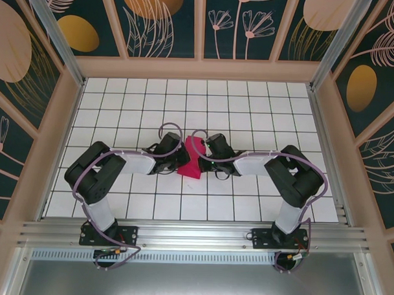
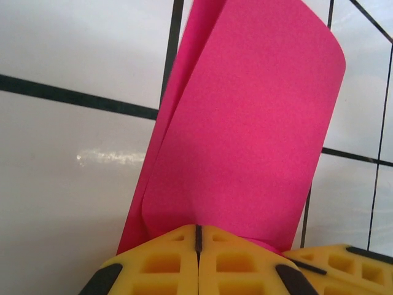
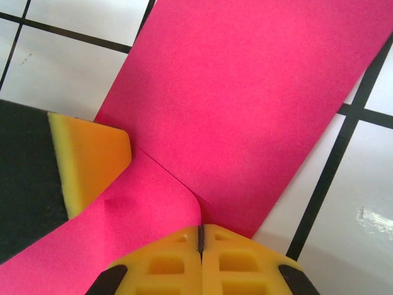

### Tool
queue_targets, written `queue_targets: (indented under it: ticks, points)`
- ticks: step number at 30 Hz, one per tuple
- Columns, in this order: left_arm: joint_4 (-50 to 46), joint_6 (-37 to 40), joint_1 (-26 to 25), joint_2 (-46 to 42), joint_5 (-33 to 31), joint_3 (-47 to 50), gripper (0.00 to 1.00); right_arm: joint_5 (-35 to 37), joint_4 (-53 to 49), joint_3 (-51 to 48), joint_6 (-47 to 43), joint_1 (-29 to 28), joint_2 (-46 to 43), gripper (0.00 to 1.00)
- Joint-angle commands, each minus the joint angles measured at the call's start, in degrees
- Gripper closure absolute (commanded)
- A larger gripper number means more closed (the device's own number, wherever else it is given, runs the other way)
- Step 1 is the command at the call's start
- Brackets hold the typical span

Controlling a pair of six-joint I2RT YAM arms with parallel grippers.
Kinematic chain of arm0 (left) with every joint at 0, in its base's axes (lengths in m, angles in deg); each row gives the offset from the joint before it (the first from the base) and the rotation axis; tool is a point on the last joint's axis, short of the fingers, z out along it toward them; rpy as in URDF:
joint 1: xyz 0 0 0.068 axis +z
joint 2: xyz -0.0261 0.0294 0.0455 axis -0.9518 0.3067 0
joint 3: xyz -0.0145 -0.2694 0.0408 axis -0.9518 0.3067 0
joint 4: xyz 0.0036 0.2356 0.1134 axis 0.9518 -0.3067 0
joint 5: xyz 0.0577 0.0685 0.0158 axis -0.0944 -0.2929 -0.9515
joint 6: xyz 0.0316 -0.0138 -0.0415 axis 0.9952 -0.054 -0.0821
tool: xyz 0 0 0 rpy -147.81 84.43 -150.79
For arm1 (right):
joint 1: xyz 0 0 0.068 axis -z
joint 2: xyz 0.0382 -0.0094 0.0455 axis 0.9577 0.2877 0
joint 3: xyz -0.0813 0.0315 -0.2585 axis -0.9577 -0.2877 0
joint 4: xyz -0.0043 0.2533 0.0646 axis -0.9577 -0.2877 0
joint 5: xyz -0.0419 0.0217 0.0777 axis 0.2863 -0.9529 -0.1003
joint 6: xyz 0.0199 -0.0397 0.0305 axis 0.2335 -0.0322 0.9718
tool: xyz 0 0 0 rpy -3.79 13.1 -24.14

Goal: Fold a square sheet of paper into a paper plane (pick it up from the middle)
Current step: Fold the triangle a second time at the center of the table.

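Spotted the square sheet of paper (image 1: 193, 158) near the middle of the table (image 1: 250, 104), slightly toward the near side. Flanked on its left by the left gripper (image 1: 176, 156) and on its right by the right gripper (image 1: 208, 154), both touching it from opposite sides. Reached in from the near edge with the left arm (image 1: 99, 176) and right arm (image 1: 293, 180), elbows out wide, wrists turned inward. From the left wrist, caught the sheet running ahead of the fingertips, over the tiles. From the right wrist, saw the opposite finger just left of the sheet.
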Motion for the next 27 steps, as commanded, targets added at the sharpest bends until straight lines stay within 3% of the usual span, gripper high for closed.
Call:
queue_targets:
  ticks: [1, 9, 16, 23, 25, 27]
  points:
    - [-4.6, -1.2, 0.2, 2.3, -2.8, 0.5, 0.97, 1.3, -3.7, 0.5, -0.2, -0.6, 2.3, 1.0]
    - [-3.3, -0.9, 0.2, 1.6, -1.4, 2.0, 1.0, 0.3, -4.2, 1.6, 1.0, -0.7, 2.0, 0.99]
    - [-3.6, 0.4, 0.2, 1.2, -1.4, 2.3, 1.0, 2.2, -7.9, 5.1, 2.3, -0.4, -2.8, 0.78]
    - [-3.2, 0.2, 0.2, 0.8, -2.1, 2.9, 1.0, 4.0, -10.2, 4.3, 4.0, 0.0, -8.8, 0.71]
    - [-2.9, 0.2, 0.2, 0.9, -1.8, 3.0, 1.0, 3.5, -10.0, 3.5, 4.9, 0.0, -10.5, 0.7]
    - [-3.0, 0.2, 0.2, 1.0, -1.8, 2.7, 1.0, -2.2, -8.0, 2.6, 6.0, 0.3, -11.3, 0.74]
